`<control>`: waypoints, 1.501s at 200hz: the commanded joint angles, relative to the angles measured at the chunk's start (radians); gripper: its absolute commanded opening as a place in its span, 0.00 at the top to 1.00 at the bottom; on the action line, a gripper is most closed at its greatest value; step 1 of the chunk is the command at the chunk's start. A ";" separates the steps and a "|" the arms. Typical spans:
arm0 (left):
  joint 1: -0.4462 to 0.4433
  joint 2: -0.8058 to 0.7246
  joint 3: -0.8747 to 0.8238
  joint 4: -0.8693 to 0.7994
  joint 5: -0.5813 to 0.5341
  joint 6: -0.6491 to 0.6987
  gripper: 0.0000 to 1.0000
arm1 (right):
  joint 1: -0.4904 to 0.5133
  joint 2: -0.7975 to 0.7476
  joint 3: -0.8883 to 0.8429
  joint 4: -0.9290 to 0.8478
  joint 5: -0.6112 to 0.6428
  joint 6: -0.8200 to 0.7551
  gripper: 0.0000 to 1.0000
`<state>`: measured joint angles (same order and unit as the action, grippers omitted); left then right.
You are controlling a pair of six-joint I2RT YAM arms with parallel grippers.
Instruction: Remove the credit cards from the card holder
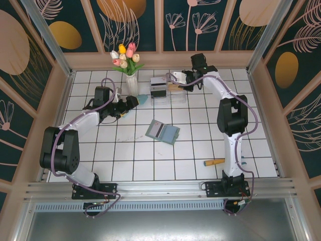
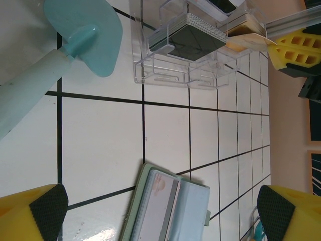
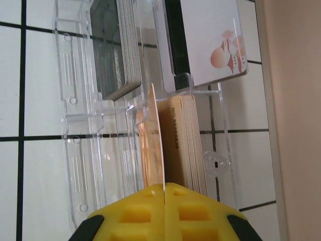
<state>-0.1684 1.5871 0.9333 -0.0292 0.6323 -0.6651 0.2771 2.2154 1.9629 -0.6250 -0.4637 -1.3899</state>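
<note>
Edgewise — right gripper (image 3: 164, 189) pinches card (image 3: 156, 140).

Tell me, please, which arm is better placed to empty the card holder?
Likely left: its open hand is nearer the card holder; the right hand is shut on a card at the clear box.
</note>
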 commanded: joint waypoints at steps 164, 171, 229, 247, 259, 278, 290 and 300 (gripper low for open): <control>0.006 0.031 -0.001 0.020 0.043 0.016 0.01 | -0.013 0.039 0.005 0.090 -0.018 -0.024 0.81; 0.006 0.031 -0.001 0.020 0.044 0.016 0.01 | -0.013 0.039 0.004 0.091 -0.017 -0.024 0.81; 0.007 0.031 -0.005 0.023 0.047 0.016 0.01 | -0.013 0.028 -0.011 0.112 0.006 -0.026 0.78; 0.006 0.030 -0.005 0.022 0.049 0.016 0.01 | -0.014 0.024 -0.028 0.124 0.019 -0.031 0.77; 0.006 0.029 -0.005 0.024 0.050 0.016 0.01 | -0.013 0.020 -0.038 0.128 0.021 -0.031 0.75; 0.006 0.031 -0.004 0.025 0.053 0.014 0.02 | -0.013 0.016 -0.053 0.141 0.024 -0.032 0.74; 0.006 0.033 -0.002 0.024 0.055 0.014 0.01 | -0.013 0.012 -0.063 0.153 0.025 -0.032 0.74; 0.006 0.031 -0.001 0.025 0.055 0.015 0.02 | -0.013 0.008 -0.070 0.165 0.021 -0.030 0.74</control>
<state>-0.1684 1.6112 0.9333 -0.0265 0.6590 -0.6655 0.2676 2.2398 1.9152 -0.4923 -0.4381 -1.3983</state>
